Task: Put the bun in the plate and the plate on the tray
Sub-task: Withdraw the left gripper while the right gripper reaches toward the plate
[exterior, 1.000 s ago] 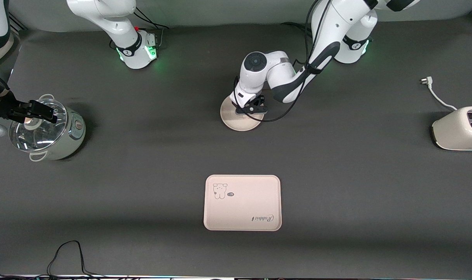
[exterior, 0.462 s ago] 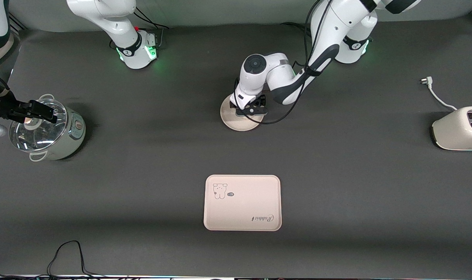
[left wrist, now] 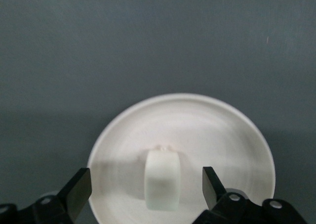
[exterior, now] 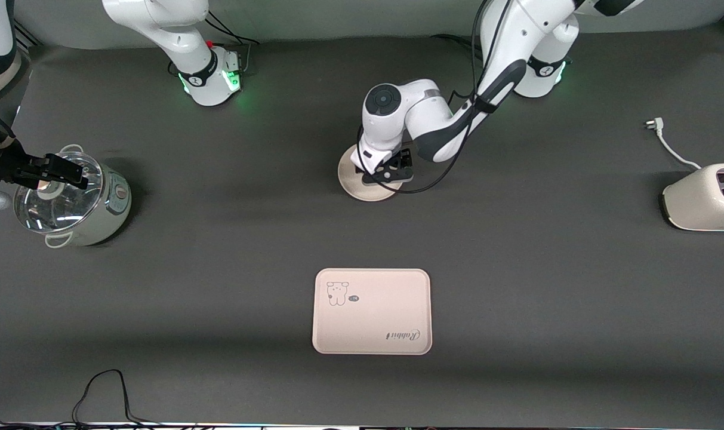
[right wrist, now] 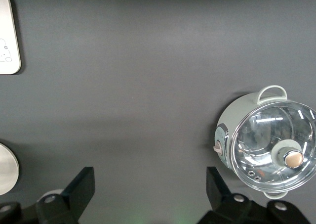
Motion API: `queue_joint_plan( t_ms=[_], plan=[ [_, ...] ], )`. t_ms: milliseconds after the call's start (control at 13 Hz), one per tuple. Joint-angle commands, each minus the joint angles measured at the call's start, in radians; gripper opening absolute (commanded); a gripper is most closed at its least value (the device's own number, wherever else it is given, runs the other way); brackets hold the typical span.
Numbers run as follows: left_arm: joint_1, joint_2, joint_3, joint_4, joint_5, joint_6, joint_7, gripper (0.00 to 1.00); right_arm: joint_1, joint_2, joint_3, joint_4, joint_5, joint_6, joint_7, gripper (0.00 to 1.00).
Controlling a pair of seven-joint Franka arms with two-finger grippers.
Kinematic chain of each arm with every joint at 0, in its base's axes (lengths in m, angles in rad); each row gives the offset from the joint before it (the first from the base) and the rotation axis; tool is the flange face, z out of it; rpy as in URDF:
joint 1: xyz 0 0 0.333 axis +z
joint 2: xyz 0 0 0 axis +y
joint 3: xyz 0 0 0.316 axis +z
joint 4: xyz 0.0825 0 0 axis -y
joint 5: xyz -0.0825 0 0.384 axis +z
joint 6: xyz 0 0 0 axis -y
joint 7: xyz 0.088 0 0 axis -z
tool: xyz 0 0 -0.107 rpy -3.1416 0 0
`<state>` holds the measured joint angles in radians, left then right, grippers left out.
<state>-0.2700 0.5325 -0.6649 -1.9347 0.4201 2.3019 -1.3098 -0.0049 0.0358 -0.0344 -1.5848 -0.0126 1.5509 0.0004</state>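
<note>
Bun [left wrist: 162, 178] is sitting on the plate [left wrist: 227, 130] right now, roughly mid-plate, w/ the left gripper [left wrist: 143, 188] straight over it, fingers spread wide on either side and not touching it, so it's released, nothing in the grip. From the front cam you can't see the bun at all bc the left gripper [exterior: 387, 172] and wrist cover most of the plate [exterior: 356, 186]; only the rim edge nearest the camera pokes out. Plate's on the dark table mat, approx mid-table, closer to the robot bases. Tray [exterior: 372, 311] w/ the little animal drawing and "Rabbit" script lies flat, well apart from the plate and nearer the front cam, nothing on it. Right gripper [right wrist: 150, 192] is up high, fingers wide apart and holding nothing; that arm just waits. Its wrist cam looks down on a small cooker w/ glass lid [right wrist: 269, 147] at the right arm's end of the table. White toaster [exterior: 705, 197] is at the left arm's end.
</note>
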Motion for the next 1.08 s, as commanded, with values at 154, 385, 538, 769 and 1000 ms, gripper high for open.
queue_joint_plan(
  t_ms=[154, 385, 538, 769, 1000],
  plan=[
    [0.165, -0.083, -0.034, 0.08, 0.005, -0.107, 0.001, 1.0, 0.02, -0.036, -0.001, -0.032, 0.017, 0.006, -0.011, 1.0],
    [0.381, -0.089, -0.152, 0.222, -0.074, -0.333, 0.163, 1.0, 0.037, -0.043, 0.004, -0.043, 0.019, 0.008, -0.003, 1.0],
    [0.487, -0.089, -0.167, 0.348, -0.164, -0.487, 0.314, 1.0, 0.077, -0.054, 0.004, -0.047, 0.019, 0.008, 0.016, 1.0],
    [0.619, -0.103, -0.183, 0.421, -0.172, -0.622, 0.426, 1.0, 0.14, -0.076, 0.004, -0.069, 0.074, 0.009, 0.117, 1.0],
    [0.782, -0.201, -0.171, 0.396, -0.173, -0.711, 0.673, 1.0, 0.305, -0.088, 0.007, -0.081, 0.089, 0.012, 0.287, 1.0]
  ],
)
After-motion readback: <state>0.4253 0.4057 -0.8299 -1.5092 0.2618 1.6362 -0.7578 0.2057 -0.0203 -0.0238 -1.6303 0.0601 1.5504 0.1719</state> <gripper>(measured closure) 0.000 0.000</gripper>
